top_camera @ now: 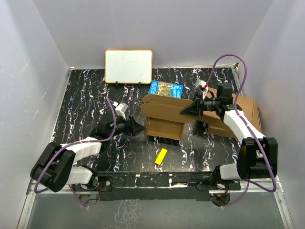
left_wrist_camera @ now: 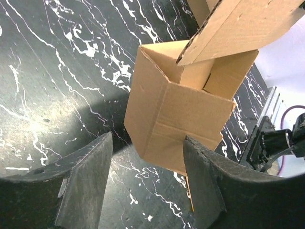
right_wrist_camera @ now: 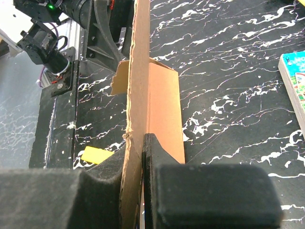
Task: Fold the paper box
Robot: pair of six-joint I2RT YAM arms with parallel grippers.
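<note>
Marbled table [top_camera: 95, 90]: paper box [top_camera: 164, 109] within right pincer [right_wrist_camera: 137, 149].

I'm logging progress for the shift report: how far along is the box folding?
Done: the paper box has its side walls creased upright. In hand: the right gripper is shut on its long flap, holding it above the open body; the left gripper hangs open by the box's end, touching nothing. Left: closing and tucking that flap.
</note>
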